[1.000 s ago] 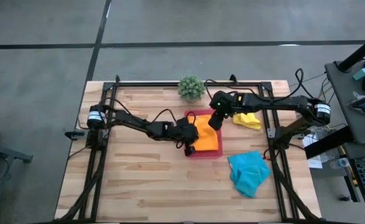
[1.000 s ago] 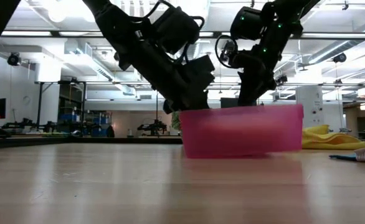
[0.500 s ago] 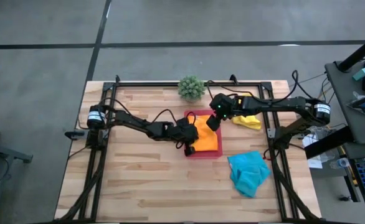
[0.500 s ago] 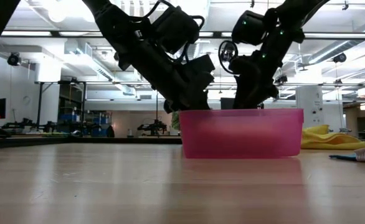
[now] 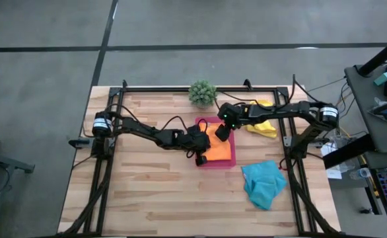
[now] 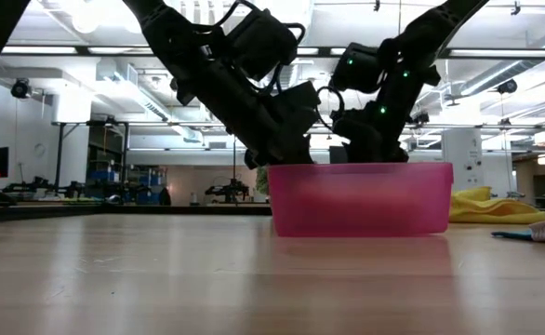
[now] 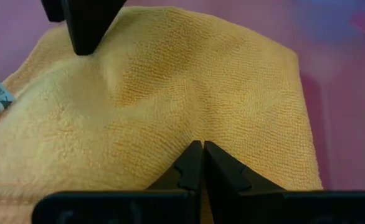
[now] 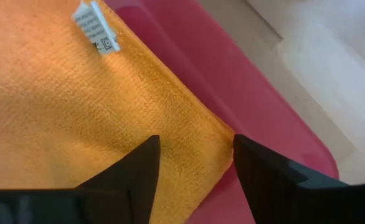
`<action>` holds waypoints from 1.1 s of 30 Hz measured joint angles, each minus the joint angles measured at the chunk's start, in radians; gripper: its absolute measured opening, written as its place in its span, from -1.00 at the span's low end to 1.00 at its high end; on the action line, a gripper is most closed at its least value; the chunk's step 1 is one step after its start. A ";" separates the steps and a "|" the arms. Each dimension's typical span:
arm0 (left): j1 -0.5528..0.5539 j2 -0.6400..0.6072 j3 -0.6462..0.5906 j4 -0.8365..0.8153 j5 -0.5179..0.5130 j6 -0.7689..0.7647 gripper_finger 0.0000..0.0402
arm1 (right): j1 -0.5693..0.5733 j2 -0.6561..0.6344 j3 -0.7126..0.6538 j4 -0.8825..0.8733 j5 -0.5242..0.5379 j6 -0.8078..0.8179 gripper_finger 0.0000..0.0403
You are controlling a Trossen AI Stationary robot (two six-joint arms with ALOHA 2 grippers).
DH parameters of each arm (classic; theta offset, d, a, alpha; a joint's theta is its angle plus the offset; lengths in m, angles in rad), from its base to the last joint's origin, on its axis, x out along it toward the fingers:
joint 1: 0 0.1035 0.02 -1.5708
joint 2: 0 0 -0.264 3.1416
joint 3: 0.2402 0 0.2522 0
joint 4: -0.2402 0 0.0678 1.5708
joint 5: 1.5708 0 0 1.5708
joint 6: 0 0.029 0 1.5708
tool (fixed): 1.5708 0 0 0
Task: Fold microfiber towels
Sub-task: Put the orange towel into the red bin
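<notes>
The orange towel (image 5: 220, 147) lies flat in the pink tray (image 5: 214, 163) at the table's middle. Its white label (image 8: 95, 28) lies on top. My left gripper (image 5: 201, 143) is shut, and its tips (image 7: 202, 148) are down on the orange cloth. My right gripper (image 5: 221, 131) is open over the towel's far part, with a towel corner (image 8: 217, 140) between its fingers. The yellow towel (image 5: 262, 127) lies crumpled at the far right. The turquoise towel (image 5: 263, 184) lies crumpled at the near right. The grey and lime green towels are out of view. My left gripper rests its shut fingertips on the orange towel's top face (image 7: 198, 134), slanting down from the table's left. No cloth shows between the fingers. The towel lies flat in the tray. My right gripper has one fingertip (image 7: 86, 31) down on the towel near the label, where the cloth dents a little (image 7: 108, 68). It comes from above. Whether the other finger touches, I cannot tell.
A small spiky green plant (image 5: 202, 92) stands at the far edge, just behind the tray. The tray's wall (image 6: 361, 197) stands up around the towel. Bare wood (image 5: 147, 192) shows at the near left.
My right gripper has gone toward the table's left edge and down into the tray, onto the orange towel. My left gripper has kept still on the towel.
</notes>
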 joint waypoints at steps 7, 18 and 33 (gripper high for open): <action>0.000 0.000 0.000 0.000 0.000 0.000 -0.99 | 0.000 -0.017 0.000 -0.004 -0.001 -0.008 -0.50; 0.000 0.000 0.000 0.000 0.000 -0.001 -0.99 | 0.000 -0.093 0.000 -0.003 0.006 -0.043 -0.96; 0.002 0.000 -0.001 0.006 0.000 -0.002 -0.99 | 0.002 -0.085 0.000 -0.020 -0.029 0.043 -0.59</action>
